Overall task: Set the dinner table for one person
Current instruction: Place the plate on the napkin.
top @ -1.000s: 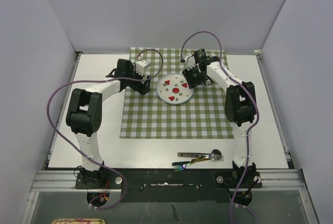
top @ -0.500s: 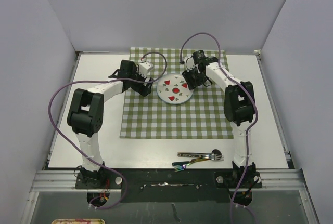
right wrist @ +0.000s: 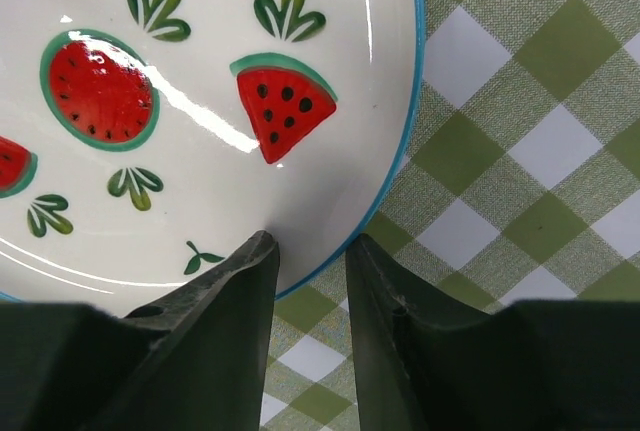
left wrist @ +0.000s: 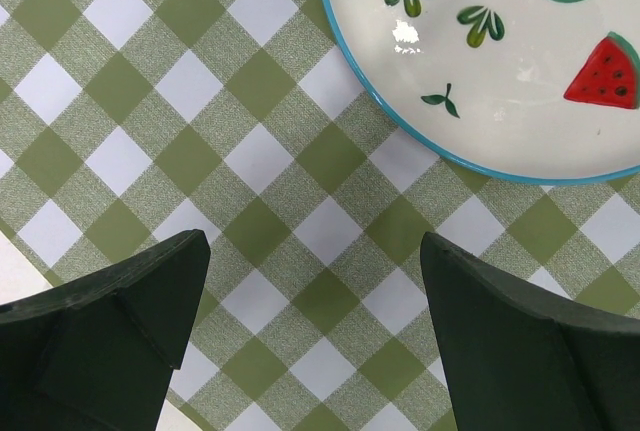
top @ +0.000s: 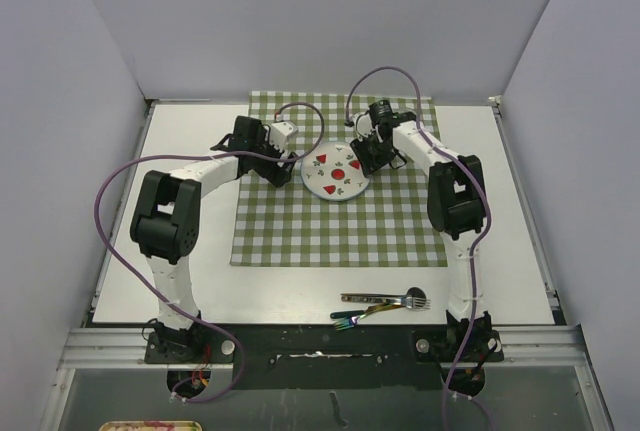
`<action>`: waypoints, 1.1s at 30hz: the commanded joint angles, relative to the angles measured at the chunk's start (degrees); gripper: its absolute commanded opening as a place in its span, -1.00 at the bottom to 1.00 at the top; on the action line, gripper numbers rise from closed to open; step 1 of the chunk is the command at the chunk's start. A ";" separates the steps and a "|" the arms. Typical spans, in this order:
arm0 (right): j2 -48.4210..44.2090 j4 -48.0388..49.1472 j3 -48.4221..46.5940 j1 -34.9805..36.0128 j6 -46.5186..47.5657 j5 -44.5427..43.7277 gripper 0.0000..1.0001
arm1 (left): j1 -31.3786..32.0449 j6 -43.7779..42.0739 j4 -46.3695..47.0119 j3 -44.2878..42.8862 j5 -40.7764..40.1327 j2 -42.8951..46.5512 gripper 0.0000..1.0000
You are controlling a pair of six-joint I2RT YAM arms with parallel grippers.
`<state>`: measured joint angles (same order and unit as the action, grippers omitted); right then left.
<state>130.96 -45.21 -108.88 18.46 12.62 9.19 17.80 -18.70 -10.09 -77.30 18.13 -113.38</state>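
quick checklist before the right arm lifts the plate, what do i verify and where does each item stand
1. Rim between the fingers: ok. The right gripper straddles the blue rim of the plate.
2. Firm grip on the rim: not yet. A gap shows between the fingers around the rim.
3. Other arm clear: ok. The left gripper is open over the checked cloth, beside the plate and not touching it.
4. Nothing loose on the plate: ok. Only its painted watermelon pattern shows.
5. Cutlery out of the way: ok. The fork lies on the dinner table near the arm bases, off the cloth.
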 commanded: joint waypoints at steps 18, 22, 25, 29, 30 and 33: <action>3.49 -1.83 -5.90 0.00 -3.17 3.10 -0.78 | 0.49 -3.47 0.31 0.16 -0.93 -1.58 0.74; 3.09 -1.80 -5.95 0.09 -3.22 2.32 -0.82 | 0.52 -3.90 0.31 0.61 -1.14 -1.43 0.74; 2.84 -1.70 -5.90 0.04 -3.22 1.83 -0.84 | 0.62 -4.23 0.33 0.83 -1.26 -1.40 0.74; 2.31 -1.45 -5.34 0.06 -3.12 1.30 -0.84 | 0.59 -4.21 0.22 0.92 -1.39 -1.40 0.74; 2.22 -1.48 -5.30 0.08 -3.04 1.25 -0.85 | 0.64 -4.22 0.24 0.85 -1.49 -1.40 0.74; 2.08 -1.15 -4.85 0.09 -2.85 0.70 -0.94 | 0.74 -4.22 0.18 0.83 -1.75 -1.32 0.74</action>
<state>132.99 -47.59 -113.03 17.65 9.32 10.02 18.09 -22.09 -10.76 -75.96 16.60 -114.26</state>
